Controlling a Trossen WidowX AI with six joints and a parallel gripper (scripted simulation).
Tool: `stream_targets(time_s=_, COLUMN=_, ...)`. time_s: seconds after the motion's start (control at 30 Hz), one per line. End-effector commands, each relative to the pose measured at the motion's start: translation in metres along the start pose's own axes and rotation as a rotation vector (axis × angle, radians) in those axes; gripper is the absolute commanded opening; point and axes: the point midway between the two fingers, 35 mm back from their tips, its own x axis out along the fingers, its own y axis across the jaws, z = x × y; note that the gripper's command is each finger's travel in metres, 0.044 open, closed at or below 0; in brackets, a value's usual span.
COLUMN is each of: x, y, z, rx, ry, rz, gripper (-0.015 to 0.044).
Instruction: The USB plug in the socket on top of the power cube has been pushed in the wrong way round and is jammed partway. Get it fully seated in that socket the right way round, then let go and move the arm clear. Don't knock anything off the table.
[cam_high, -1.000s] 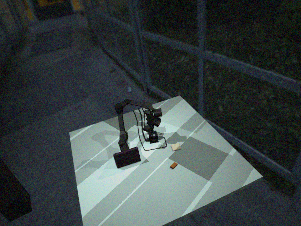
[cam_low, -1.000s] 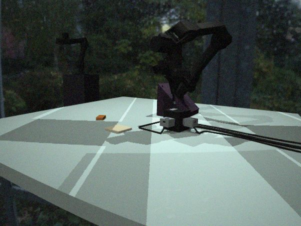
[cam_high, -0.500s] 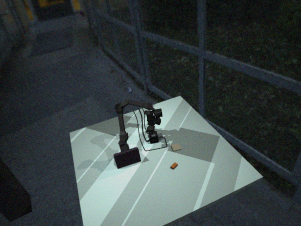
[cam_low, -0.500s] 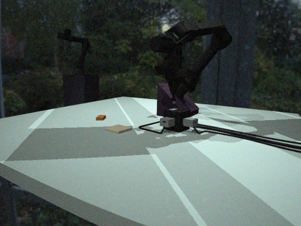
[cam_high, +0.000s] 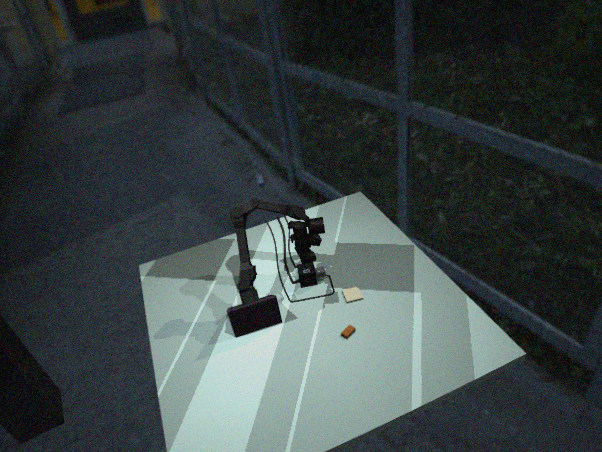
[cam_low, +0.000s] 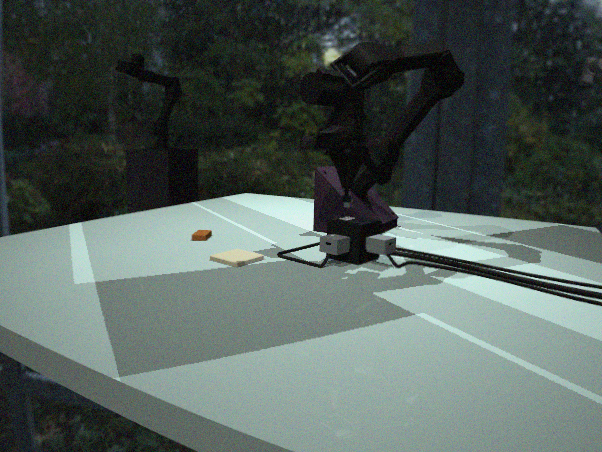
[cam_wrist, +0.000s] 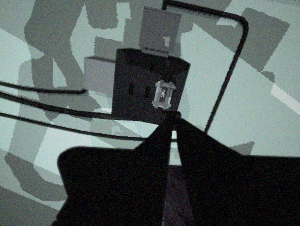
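Observation:
The black power cube (cam_high: 307, 275) (cam_low: 351, 245) (cam_wrist: 145, 85) stands on the table (cam_high: 380, 380) (cam_low: 250, 310) with its pale top socket (cam_low: 346, 219) (cam_wrist: 165, 94) uncovered. My gripper (cam_high: 306, 259) (cam_low: 346, 194) (cam_wrist: 173, 123) points straight down, a little above the cube, and is shut on the small USB plug (cam_low: 346, 203). The plug hangs just over the socket, clear of it. In the wrist view the dark fingers hide almost all of the plug.
Grey plugs (cam_low: 334, 244) (cam_low: 381, 244) (cam_wrist: 160, 29) sit in the cube's side faces, and black cables (cam_low: 500, 274) (cam_wrist: 232, 70) run and loop over the table. A tan tile (cam_high: 352, 294) (cam_low: 236, 257) and an orange block (cam_high: 348, 331) (cam_low: 201, 235) lie nearby. The arm's purple base (cam_high: 254, 315) (cam_low: 325, 197) stands behind the cube.

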Motion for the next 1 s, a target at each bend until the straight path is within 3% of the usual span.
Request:
stream_targets(time_s=0.0, x=0.0001, y=-0.0001, z=-0.0002, rx=-0.095, ry=0.0, rz=0.0, gripper=0.0)
stream_targets(time_s=0.97, x=0.0001, y=-0.0001, z=-0.0002, rx=-0.854, ry=0.0, rz=0.0, gripper=0.0)
